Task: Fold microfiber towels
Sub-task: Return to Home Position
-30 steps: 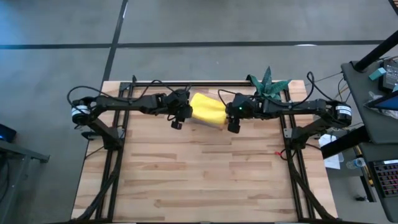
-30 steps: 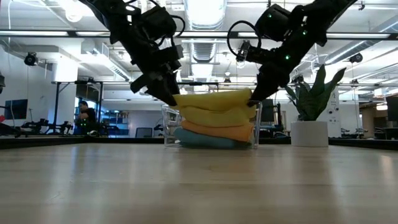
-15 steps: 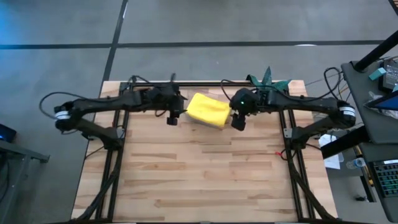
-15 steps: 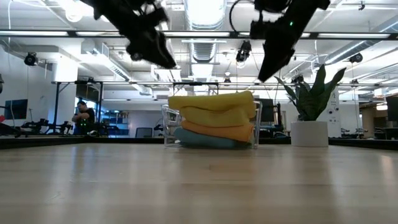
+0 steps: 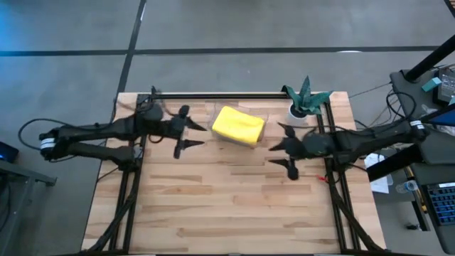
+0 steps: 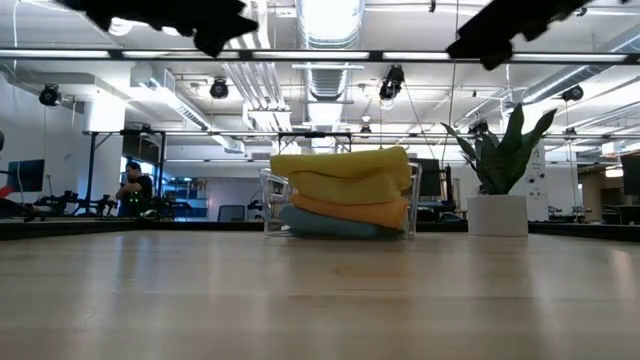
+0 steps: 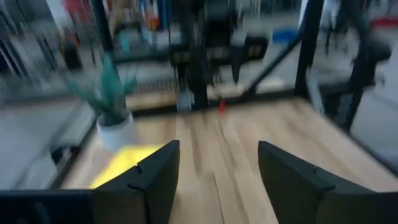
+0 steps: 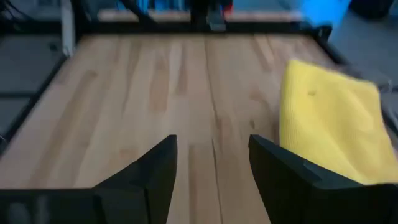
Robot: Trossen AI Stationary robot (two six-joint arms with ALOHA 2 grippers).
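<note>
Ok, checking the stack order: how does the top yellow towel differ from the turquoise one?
The top yellow towel crowns the pile, at about the rim of the clear tray; the turquoise towel lies at the bottom, under the others. From above, only the yellow one shows. Both are folded, in the same tray.

yellow towel (image 5: 238, 126), orange towel (image 6: 355, 211), turquoise towel (image 6: 325, 225)

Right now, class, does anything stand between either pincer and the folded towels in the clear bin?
Nothing visible does. The left pincer and right pincer hang open on either side of the towels, with only bare table between. The plant stands off to the side.
</note>
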